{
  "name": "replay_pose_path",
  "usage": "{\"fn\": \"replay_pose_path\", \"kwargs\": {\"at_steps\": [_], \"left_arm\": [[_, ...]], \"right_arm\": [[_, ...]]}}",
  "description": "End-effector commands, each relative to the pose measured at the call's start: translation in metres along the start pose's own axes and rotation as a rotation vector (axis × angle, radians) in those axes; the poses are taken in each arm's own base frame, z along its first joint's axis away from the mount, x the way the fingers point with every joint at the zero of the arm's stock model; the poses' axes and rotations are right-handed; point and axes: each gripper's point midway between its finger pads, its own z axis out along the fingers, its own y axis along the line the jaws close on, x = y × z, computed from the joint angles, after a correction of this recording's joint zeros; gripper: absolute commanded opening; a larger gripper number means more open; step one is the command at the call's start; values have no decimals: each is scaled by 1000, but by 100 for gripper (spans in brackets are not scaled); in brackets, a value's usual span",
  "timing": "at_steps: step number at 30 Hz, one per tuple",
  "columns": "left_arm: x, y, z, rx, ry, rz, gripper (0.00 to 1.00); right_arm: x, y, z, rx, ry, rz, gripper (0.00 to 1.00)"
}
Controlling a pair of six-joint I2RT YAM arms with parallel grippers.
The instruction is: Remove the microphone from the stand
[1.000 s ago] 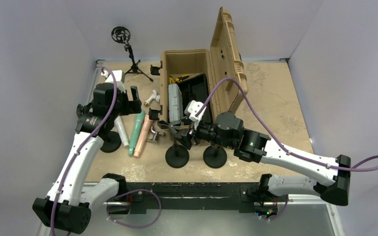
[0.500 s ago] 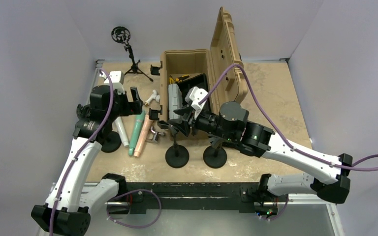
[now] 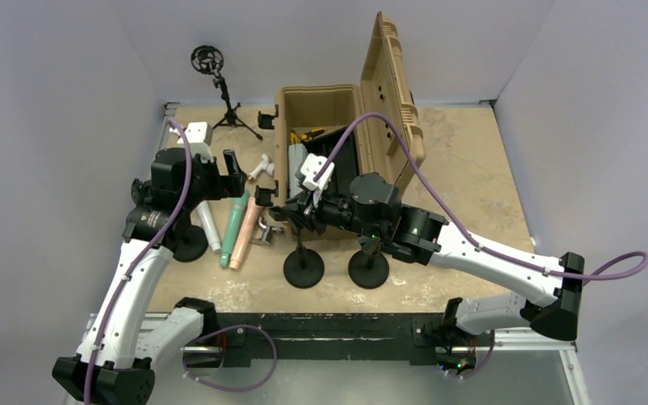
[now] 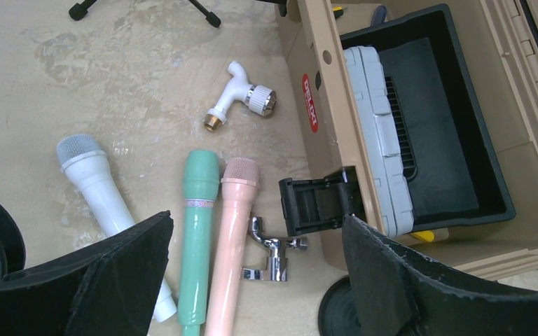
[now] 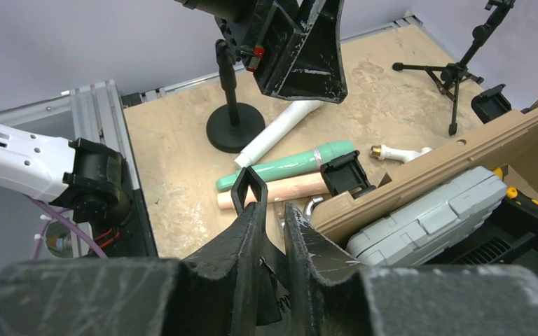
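Note:
Three microphones lie side by side on the table, none of them in a stand: a white one (image 3: 208, 226) (image 4: 98, 178), a green one (image 3: 236, 228) (image 4: 199, 224) and a pink one (image 3: 247, 236) (image 4: 231, 231). The black round-base stand (image 3: 304, 270) rises just right of them. My right gripper (image 3: 299, 215) (image 5: 273, 206) is shut on its black spring clip (image 5: 250, 187), whose loop end pokes out past the fingertips. Over the microphones hangs my left gripper (image 3: 228, 173) (image 4: 257, 220), wide open and holding nothing.
An open tan case (image 3: 321, 101) with a grey box (image 4: 378, 133) inside stands right of the microphones. A white tap fitting (image 4: 238, 94) and a chrome tap (image 4: 273, 252) lie near them. Two more round-base stands (image 3: 369, 268) (image 3: 190, 245) and a tripod stand (image 3: 219, 84) are around.
My right gripper has swung left and up onto the stand's clip and closed its jaws on it. The left arm has barely moved and stays open.

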Motion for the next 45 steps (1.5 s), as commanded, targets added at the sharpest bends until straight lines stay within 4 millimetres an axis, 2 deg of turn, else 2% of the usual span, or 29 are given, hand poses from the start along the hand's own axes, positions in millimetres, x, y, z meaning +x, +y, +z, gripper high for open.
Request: {"fn": "replay_pose_path", "kwargs": {"at_steps": [1,8,20,29,36,41,45], "left_arm": [[-10,-5,-4,30,-46,-17,88],[-11,-6,-5,32,-51,-16,88],[-11,-6,-5,34,-52,-17,88],[-10,-6,-5,34,-50,-17,88],[-10,-6,-4,34,-48,-17,88],[-10,-5,-4,31,-50,-17,88],[-10,-7,-4,40,-49,-18,88]], "right_arm": [[-5,3,-1,-19,-12,-11,15],[22,3,-1,-23,65,-12,14],[91,-7,1,34,280,-35,12],[133,1,-4,-4,388,-15,12],[140,5,-15,-17,388,8,12],[160,8,-22,-31,420,18,13],[151,6,-14,-4,387,55,14]]}}
